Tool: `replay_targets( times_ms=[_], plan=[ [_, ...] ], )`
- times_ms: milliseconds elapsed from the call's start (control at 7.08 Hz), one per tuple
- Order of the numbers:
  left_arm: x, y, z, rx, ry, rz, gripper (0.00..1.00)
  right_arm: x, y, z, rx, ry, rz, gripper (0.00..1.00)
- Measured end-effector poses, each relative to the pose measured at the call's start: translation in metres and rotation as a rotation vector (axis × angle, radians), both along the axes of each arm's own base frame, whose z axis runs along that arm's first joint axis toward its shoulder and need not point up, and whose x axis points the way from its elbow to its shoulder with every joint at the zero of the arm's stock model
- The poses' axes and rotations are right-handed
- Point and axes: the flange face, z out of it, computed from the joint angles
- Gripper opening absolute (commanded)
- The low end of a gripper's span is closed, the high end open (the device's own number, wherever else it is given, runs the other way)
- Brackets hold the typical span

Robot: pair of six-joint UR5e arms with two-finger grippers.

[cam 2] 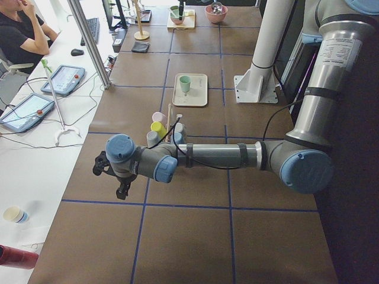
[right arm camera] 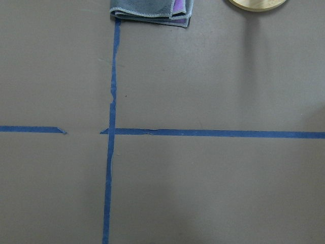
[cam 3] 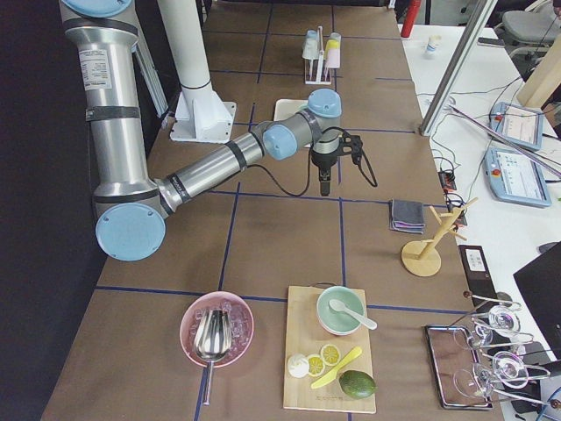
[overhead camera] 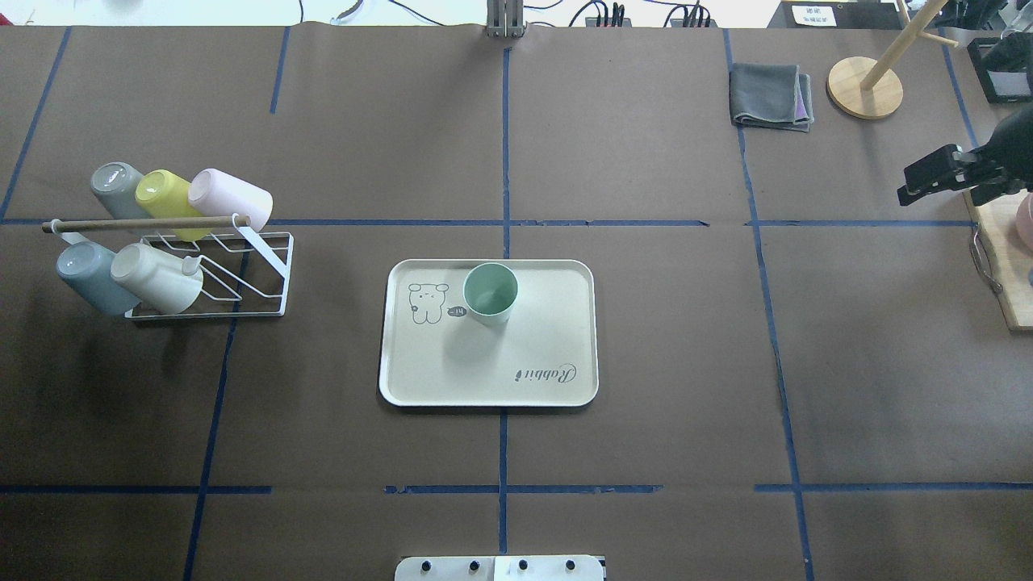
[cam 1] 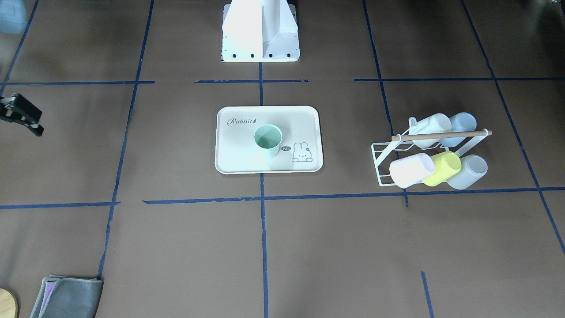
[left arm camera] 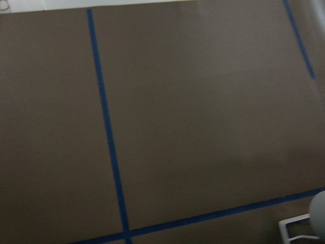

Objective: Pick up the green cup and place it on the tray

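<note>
The green cup [overhead camera: 490,292] stands upright on the tray [overhead camera: 557,355] at frame centre, so the placing seems finished. The right hand [overhead camera: 916,184], moving at the right edge, carries nothing. Its fingers are spread, and the same goes for the left hand [cam 2: 120,188].

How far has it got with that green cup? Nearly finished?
It looks finished. The green cup stands upright on the tray. Nothing is in hand: the right pincer is empty and off to the side, and the left pincer is far from the tray too. Nothing seems left to do.
</note>
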Motion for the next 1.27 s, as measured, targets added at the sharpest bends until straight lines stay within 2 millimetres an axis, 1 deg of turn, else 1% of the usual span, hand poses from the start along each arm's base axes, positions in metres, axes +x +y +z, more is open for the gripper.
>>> replay_targets(
  times_ms=[141, 282, 424, 565, 706, 847, 1129, 1271],
  plan=[
    [-0.005, 0.011, 0.019, -0.036, -0.046, 0.05, 1.0, 0.034, -0.004, 0.027, 0.01, -0.015, -0.029, 1.0],
    [-0.006, 0.02, 0.031, -0.073, -0.061, 0.077, 1.0, 0.07, -0.004, 0.056, 0.025, -0.026, -0.051, 1.0],
    [-0.007, 0.027, 0.039, -0.099, -0.063, 0.087, 1.0, 0.097, -0.003, 0.085, 0.033, -0.034, -0.07, 1.0],
    [-0.007, 0.028, 0.037, -0.128, -0.061, 0.091, 1.0, 0.121, -0.005, 0.119, 0.041, -0.032, -0.093, 1.0],
    [-0.008, 0.03, 0.028, -0.154, -0.058, 0.093, 1.0, 0.143, -0.006, 0.152, 0.048, -0.026, -0.115, 1.0],
    [-0.008, 0.032, 0.019, -0.165, -0.057, 0.093, 1.0, 0.158, -0.004, 0.177, 0.042, -0.022, -0.126, 1.0],
    [-0.009, 0.035, 0.013, -0.17, -0.057, 0.092, 1.0, 0.174, 0.016, 0.231, -0.031, -0.021, -0.116, 1.0],
    [-0.009, 0.036, 0.013, -0.17, -0.057, 0.092, 1.0, 0.181, 0.023, 0.244, -0.036, -0.02, -0.101, 1.0]
  ],
)
